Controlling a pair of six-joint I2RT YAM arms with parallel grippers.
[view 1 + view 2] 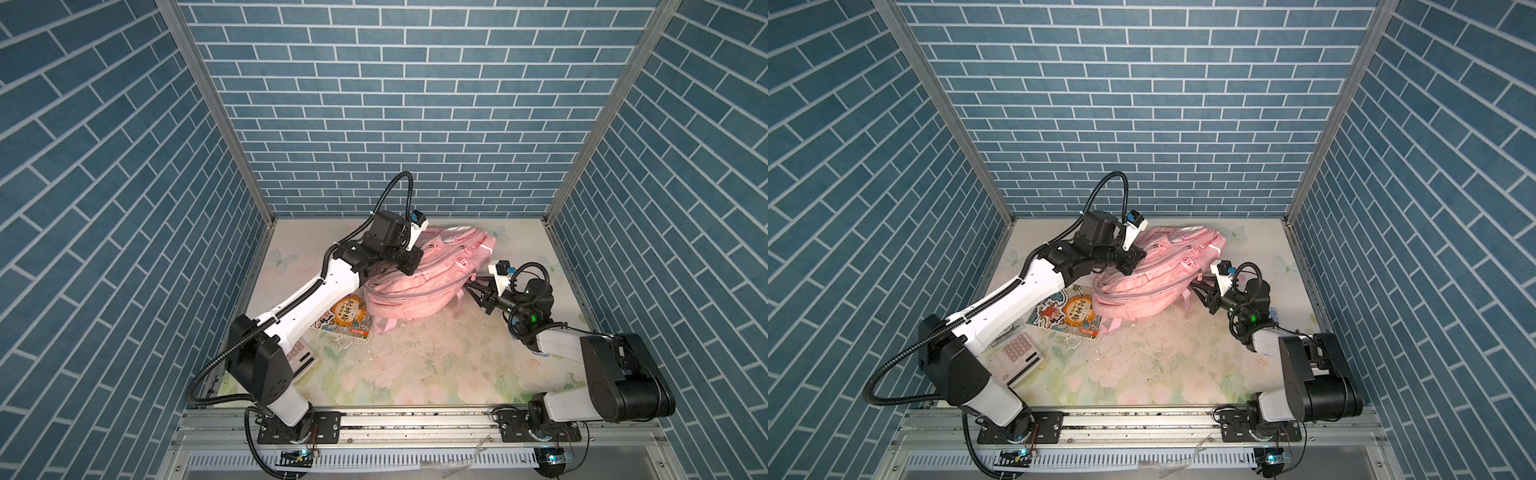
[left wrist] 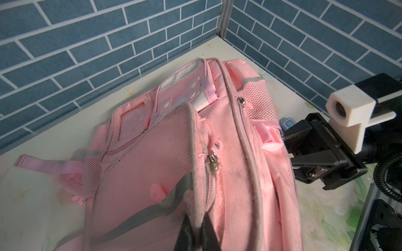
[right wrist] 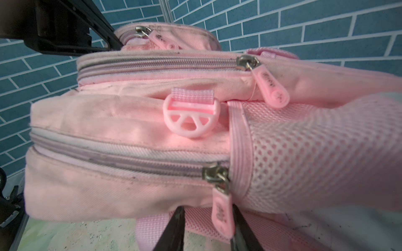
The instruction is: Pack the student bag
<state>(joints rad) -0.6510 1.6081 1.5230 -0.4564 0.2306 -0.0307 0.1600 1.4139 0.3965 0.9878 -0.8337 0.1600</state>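
Student bag [image 1: 419,286] lies near the table's [image 1: 436,374] far edge, contents hidden. Left claw [image 2: 195,226] pinches its grey piping; right claw [image 3: 206,230], narrowly parted, straddles one zip pull [image 3: 223,214]. One book [image 1: 1075,313], one calculator [image 1: 1017,353] lie outside.

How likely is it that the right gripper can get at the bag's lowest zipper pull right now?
Likely yes: in the right wrist view the zipper pull hangs between the right gripper's parted fingers, with nothing in between.
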